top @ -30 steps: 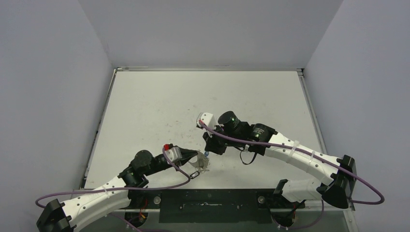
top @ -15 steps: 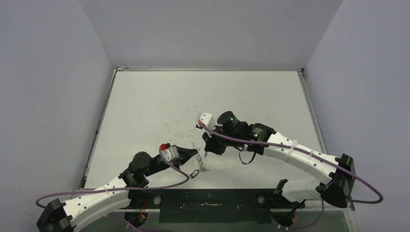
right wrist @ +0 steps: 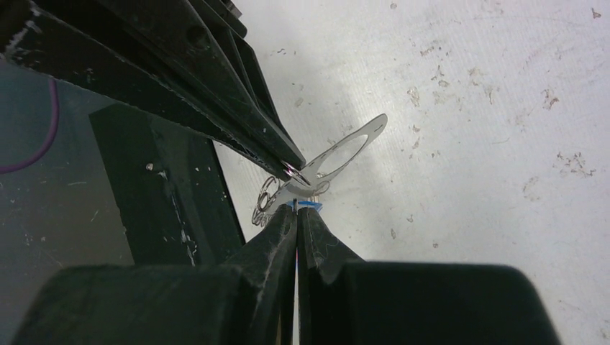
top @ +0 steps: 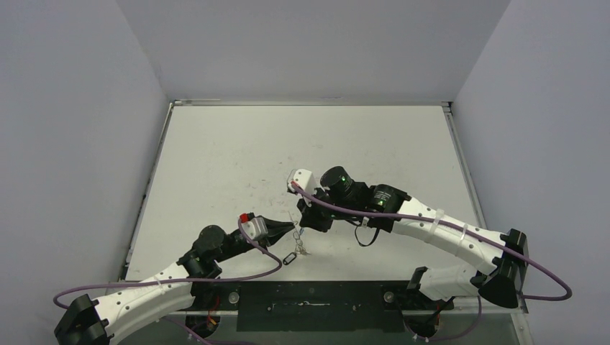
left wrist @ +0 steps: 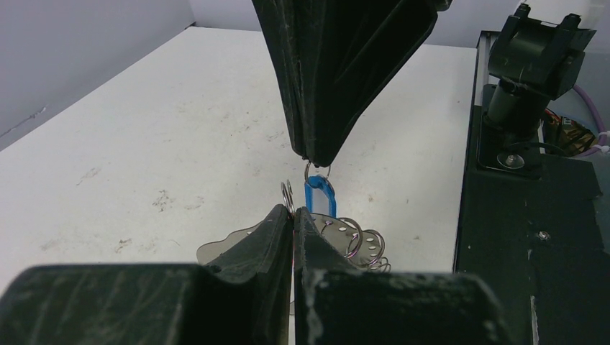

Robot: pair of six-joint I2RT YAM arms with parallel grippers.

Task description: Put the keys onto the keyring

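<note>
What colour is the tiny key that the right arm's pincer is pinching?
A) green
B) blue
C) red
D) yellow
B: the key pinched at the closed tips of the right pincer has a bright blue head, plain in the left wrist view.

We're looking at a robot lab test cell: a scuffed white bench (top: 216, 158) boxed in on three sides by bare, pale grey walls (top: 72, 144). The left arm (top: 144, 291) and right arm (top: 439, 230) are bolted to a black plate (top: 309, 305) at the near edge. Purple cables (top: 547, 291) loop off both.
</note>
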